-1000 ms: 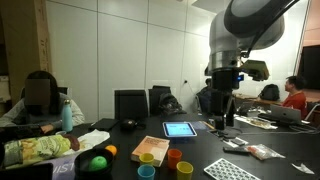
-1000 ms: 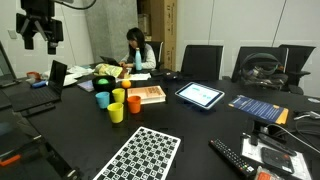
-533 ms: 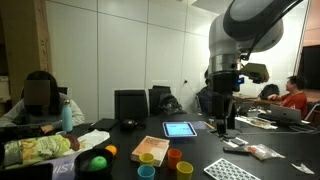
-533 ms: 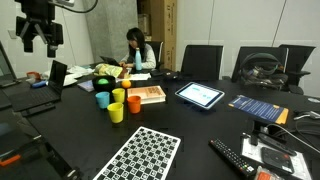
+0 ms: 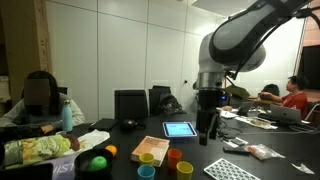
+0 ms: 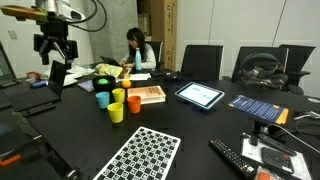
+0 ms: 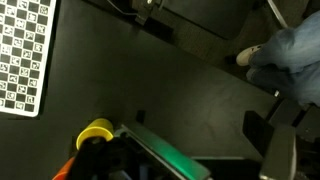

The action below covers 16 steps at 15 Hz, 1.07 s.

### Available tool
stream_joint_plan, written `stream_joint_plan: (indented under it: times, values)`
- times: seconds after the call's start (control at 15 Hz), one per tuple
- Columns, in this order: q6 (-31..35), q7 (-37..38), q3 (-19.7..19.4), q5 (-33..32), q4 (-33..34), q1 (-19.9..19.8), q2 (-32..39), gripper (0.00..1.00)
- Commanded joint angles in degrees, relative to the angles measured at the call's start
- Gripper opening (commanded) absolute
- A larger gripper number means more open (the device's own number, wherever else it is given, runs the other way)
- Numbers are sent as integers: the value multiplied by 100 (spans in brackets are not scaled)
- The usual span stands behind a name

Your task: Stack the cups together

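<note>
Closest to the near edge of the table (image 6: 190, 125) lies a black-and-white checkered sheet (image 6: 140, 155), with a black remote (image 6: 232, 158) off toward the near right corner. Behind the sheet, toward the table's left side, the four cups stand upright in a tight cluster, none set inside another. A yellow cup (image 6: 115, 112) is nearest, the light blue cup (image 6: 102, 99) and the other yellow cup (image 6: 119, 97) are just behind it, and the orange cup (image 6: 134, 103) is at the right of the group. Whether any of them touch cannot be told. Just beyond the orange cup lies an orange book (image 6: 148, 94), and farther right a tablet (image 6: 200, 95) with a lit blue screen stands propped up. The gripper (image 6: 55, 55) hangs in the air above the table's left edge, to the left of the cups and well apart from them; its jaws are spread and nothing is between them. In the wrist view a yellow cup shows at the bottom edge, with the checkered sheet in the top left corner. At the far edge a person (image 6: 135, 50) sits at the table.
</note>
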Motion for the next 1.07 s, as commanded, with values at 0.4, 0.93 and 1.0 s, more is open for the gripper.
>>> stream_joint_plan:
  times: [0.4, 0.93, 1.0]
  values:
    - [2486, -1184, -193, 1016, 792, -62, 1867, 100]
    - [3075, -1680, 77, 1707, 1592, -741, 2973, 100]
    - [3201, -1586, 60, 1587, 1607, -803, 3047, 100]
